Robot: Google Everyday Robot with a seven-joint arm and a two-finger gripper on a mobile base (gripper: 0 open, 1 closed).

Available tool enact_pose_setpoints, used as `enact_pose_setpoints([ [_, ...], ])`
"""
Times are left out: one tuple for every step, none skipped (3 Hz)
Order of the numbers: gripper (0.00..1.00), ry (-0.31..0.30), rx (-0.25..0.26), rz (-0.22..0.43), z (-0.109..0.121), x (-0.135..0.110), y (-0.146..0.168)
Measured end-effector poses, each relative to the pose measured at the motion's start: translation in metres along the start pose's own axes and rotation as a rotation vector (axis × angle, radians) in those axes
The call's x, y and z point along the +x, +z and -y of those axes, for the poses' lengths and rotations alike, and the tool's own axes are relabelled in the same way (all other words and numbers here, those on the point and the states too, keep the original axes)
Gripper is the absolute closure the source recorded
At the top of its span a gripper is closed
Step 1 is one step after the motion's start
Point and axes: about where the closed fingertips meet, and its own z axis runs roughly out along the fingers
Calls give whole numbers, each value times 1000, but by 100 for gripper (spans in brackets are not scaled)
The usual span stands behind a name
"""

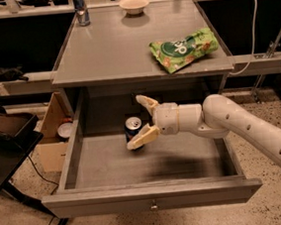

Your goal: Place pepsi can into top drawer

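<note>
While you are looking down from the one camera, the pepsi can [132,128] is standing upright inside the pulled-out top drawer [153,197], near its middle. Your gripper [134,122] is reaching in from the right, its fingers [146,103] spreading wide around the can, one behind it and one crossing its base. A green chip bag [184,48] is lying on the tabletop [109,48] above.

Arm [254,129] extended from right, end effector [136,122] at centre, fingers spread wide
</note>
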Motion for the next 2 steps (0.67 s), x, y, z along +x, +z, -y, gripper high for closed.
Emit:
enact_pose_setpoints([
  [0,-50,-81,-82,-15,-38,-31],
  [0,-81,-182,-326,-39,-94,-74],
])
